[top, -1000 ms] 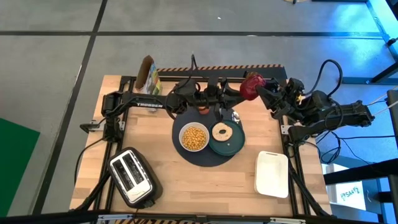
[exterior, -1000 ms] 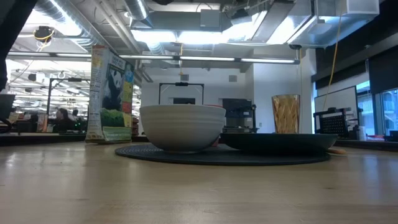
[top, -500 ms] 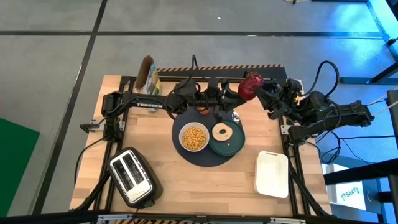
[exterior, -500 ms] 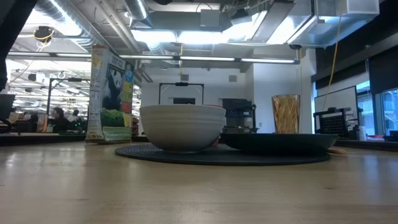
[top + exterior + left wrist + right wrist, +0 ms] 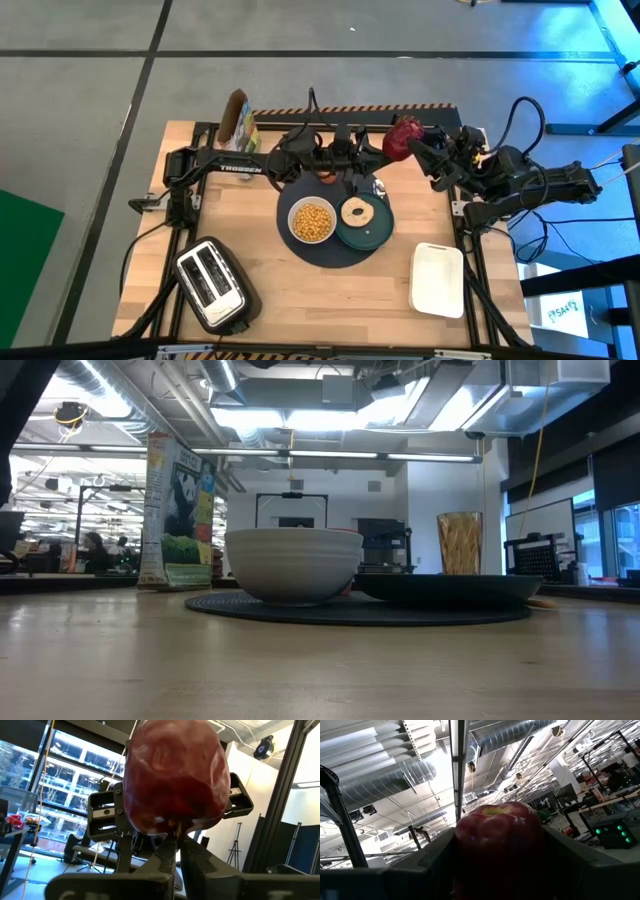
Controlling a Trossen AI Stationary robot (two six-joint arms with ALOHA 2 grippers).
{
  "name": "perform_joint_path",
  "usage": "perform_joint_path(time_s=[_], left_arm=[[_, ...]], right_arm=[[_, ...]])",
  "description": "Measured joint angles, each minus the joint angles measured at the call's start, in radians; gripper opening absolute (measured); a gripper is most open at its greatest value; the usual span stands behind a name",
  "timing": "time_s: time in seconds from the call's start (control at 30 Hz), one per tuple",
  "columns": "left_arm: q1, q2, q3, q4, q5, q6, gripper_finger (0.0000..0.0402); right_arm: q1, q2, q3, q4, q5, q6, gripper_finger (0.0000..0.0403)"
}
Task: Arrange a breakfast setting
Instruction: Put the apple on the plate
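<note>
The apple (image 5: 404, 138) is clamped in the right gripper (image 5: 415, 143) up at the table's back edge, well apart from the plate (image 5: 364, 225), which lies forward and left of it, while the left gripper (image 5: 358, 165) can't be judged open or shut.

Dark-red fruit (image 5: 403, 139) held aloft, cereal-filled white bowl (image 5: 311, 220) on mat (image 5: 330, 254)

one bowl (image 5: 311, 220), one plate (image 5: 366, 232), one toaster (image 5: 210, 283)
</note>
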Motion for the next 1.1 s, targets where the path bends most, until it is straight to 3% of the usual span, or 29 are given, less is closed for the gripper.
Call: perform_joint_path(time_s=[0.23, 0.4, 0.57, 0.83, 0.97, 1.1], left_arm=[[0.014, -0.015, 0.000, -0.093, 0.053, 0.000, 0.0003], [0.024, -0.035, 0.000, -0.237, 0.101, 0.007, 0.0002], [0.025, -0.059, 0.000, -0.447, 0.100, 0.065, 0.0002], [0.038, -0.090, 0.001, -0.965, 0.054, 0.264, 0.0001], [0.042, -0.049, 0.000, -1.084, 0.057, 0.211, 0.0000], [0.030, -0.014, 0.000, -1.110, 0.097, 0.176, 0.0000]], right_arm=[[0.000, -0.018, 0.000, -0.083, -0.008, 0.027, 0.0250], [0.000, -0.067, 0.000, -0.285, 0.007, 0.028, 0.0325], [0.000, -0.112, -0.001, -0.374, 0.019, 0.029, 0.0392], [0.000, -0.227, -0.001, -0.461, 0.101, 0.030, 0.0370], [0.000, -0.252, -0.001, -0.500, 0.168, 0.031, 0.0371], [0.000, -0.247, -0.001, -0.511, 0.172, 0.031, 0.0371]])
